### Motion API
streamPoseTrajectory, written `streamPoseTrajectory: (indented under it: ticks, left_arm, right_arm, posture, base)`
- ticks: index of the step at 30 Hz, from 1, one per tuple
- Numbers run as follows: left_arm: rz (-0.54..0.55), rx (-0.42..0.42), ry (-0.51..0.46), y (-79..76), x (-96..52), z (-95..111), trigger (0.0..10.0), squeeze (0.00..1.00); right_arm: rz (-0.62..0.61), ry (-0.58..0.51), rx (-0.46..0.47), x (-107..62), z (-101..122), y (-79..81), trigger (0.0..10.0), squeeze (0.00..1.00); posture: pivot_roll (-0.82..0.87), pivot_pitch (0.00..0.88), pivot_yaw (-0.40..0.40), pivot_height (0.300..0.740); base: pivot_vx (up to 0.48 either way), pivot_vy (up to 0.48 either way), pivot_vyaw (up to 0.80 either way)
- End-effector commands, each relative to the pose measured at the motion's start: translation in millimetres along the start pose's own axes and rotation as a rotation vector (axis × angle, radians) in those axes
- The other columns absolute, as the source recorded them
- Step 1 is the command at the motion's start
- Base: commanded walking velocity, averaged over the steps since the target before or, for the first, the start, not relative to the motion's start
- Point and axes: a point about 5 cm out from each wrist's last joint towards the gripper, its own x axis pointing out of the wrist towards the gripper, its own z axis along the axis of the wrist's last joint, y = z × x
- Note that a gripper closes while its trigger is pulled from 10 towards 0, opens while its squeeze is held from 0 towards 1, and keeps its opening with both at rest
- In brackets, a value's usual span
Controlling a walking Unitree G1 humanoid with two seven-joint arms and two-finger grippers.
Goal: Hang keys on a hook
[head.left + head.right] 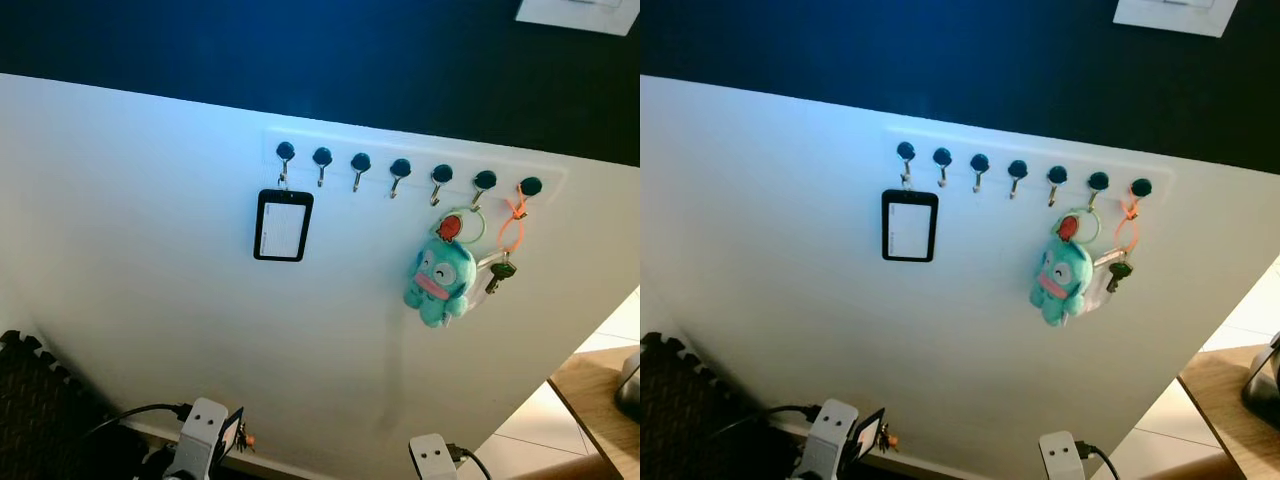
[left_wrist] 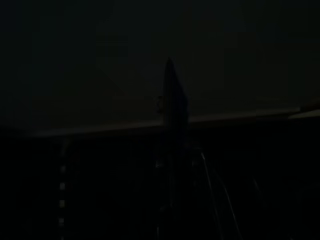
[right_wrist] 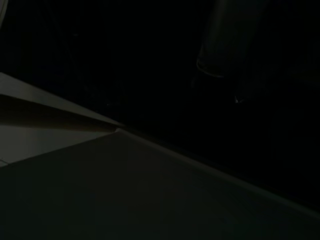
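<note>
A row of several black-knobbed hooks (image 1: pixel 400 168) runs along a white wall panel (image 1: pixel 150 250). An orange loop (image 1: pixel 513 226) hangs from the far-right hook (image 1: pixel 530 186), with a dark key (image 1: pixel 500 271) dangling below it. Beside it, a teal plush keychain (image 1: pixel 442 281) hangs by a green ring (image 1: pixel 463 222) from the neighbouring hook (image 1: pixel 484 180). A black badge holder (image 1: pixel 283 225) hangs from the far-left hook (image 1: pixel 285 151). My left arm (image 1: pixel 203 432) and right arm (image 1: pixel 432 457) hang low at the bottom edge, well below the hooks. Both wrist views are very dark.
The middle hooks (image 1: pixel 360 162) are bare. A wooden table (image 1: pixel 590 400) with a dark object (image 1: pixel 630 385) stands at the lower right. A black foam mat (image 1: pixel 30 400) lies at the lower left. The wall above the panel is dark blue, with a white switch plate (image 1: pixel 580 12).
</note>
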Motion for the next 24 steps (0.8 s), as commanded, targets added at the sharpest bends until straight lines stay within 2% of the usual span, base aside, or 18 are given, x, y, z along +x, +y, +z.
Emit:
streamPoseTrajectory:
  ticks: [1,24]
  left_arm:
    - [-0.003,0.001,0.002,-0.1,0.2,0.0,10.0,0.0]
    - [-0.02,0.033,-0.027,-0.7,-0.8,2.4,10.0,0.0]
  right_arm:
    - [0.002,0.003,-0.001,-0.1,-0.7,1.5,10.0,0.0]
    - [0.009,0.001,0.01,-0.3,-1.1,2.0,10.0,0.0]
  posture:
    - [0.11,0.033,-0.042,0.74]
    - [0.11,0.031,-0.042,0.74]
  base:
    - [0.0,0.289,0.0]
    - [0.0,0.0,0.0]
